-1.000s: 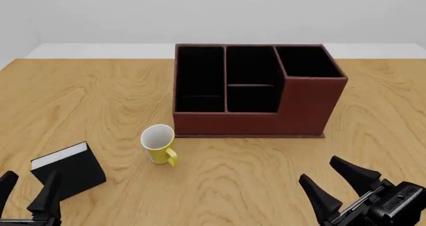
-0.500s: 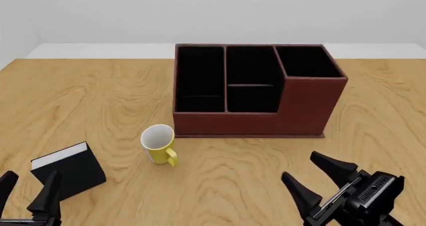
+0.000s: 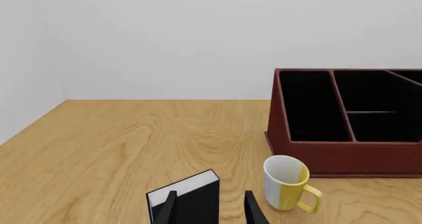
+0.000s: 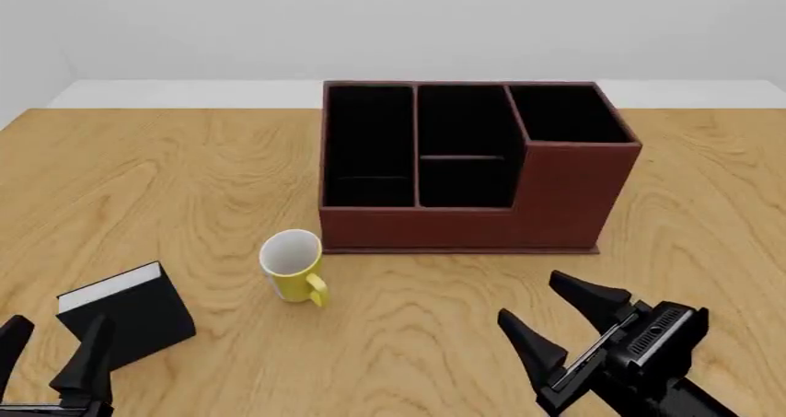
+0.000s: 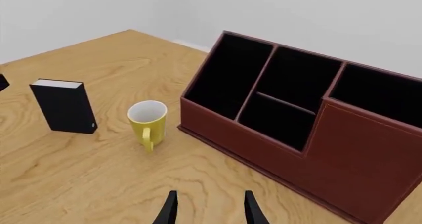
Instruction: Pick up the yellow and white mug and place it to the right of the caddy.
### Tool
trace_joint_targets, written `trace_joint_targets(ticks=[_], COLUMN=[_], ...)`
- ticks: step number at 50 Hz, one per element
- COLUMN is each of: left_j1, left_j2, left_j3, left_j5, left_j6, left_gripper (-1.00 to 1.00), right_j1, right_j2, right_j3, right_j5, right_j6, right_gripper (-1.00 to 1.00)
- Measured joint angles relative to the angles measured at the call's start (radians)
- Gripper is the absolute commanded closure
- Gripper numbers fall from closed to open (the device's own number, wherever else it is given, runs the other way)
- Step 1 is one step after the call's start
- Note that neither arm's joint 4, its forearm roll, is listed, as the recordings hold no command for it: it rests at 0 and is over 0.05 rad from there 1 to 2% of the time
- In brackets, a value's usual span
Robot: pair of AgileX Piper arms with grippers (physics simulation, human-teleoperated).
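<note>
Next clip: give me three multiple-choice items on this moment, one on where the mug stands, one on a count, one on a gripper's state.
1. Where does the yellow and white mug stand?
A. inside the caddy
B. on the table, near the caddy's front left corner
C. on the book

2. How many open-topped compartments does the caddy show?
A. two
B. four
C. six

3. What is the right gripper doing?
A. open, holding nothing
B. shut on the mug
C. shut on the book

Answers: 1 B, it sits upright on the wood beside that corner. 2 B, black dividers mark four. 3 A, its fingers are spread over bare table.
</note>
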Motion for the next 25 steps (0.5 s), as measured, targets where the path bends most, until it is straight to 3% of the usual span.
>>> trace_joint_targets(ticks=[25], left_j1=[0.0], left_j2=[0.0], left_j3=[0.0], left_j5=[0.0], left_j6=[0.0], left_gripper=[-1.0], right_j1=[0.037], right_j2=[0.165], right_j3=[-0.039], right_j5=[-0.112], right_j6=[-0.017], right_gripper=[-1.0])
